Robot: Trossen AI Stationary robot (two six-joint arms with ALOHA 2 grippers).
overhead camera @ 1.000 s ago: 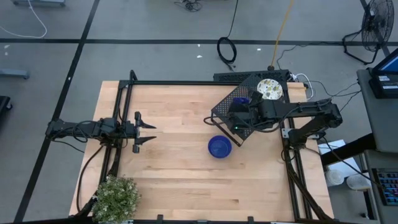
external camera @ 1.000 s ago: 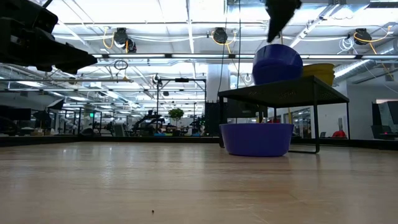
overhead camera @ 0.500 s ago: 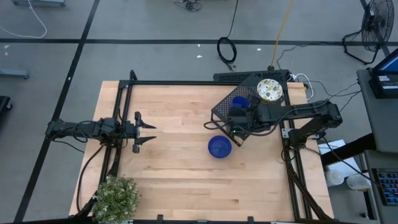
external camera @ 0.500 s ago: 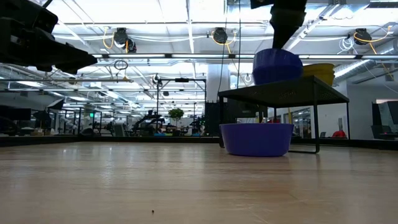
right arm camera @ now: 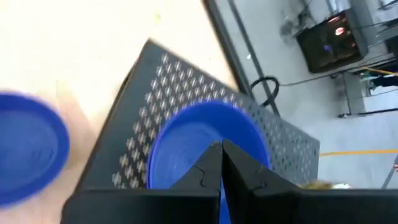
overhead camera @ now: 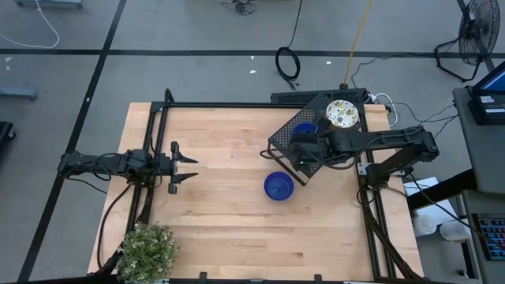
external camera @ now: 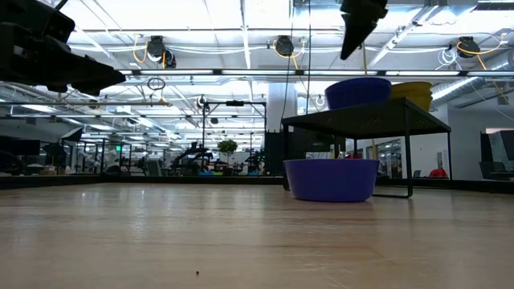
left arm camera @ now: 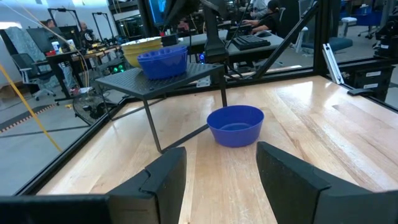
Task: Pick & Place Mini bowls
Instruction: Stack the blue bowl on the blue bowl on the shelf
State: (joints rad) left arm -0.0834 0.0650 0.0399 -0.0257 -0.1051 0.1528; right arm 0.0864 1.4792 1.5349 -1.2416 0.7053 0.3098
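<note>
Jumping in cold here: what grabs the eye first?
The right gripper, jaws shut and empty, hangs just above a blue bowl on the black perforated stand at the table's far right. Another blue bowl sits on the wood beside the stand. The left gripper waits, jaws open, at the left edge.

Table (overhead camera: 221, 229): blue bowl (overhead camera: 278, 186), black stand (overhead camera: 288, 136)

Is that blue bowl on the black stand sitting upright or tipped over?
Upright. The blue bowl rests level on the black stand, rim upward; the right gripper hovers above it.
</note>
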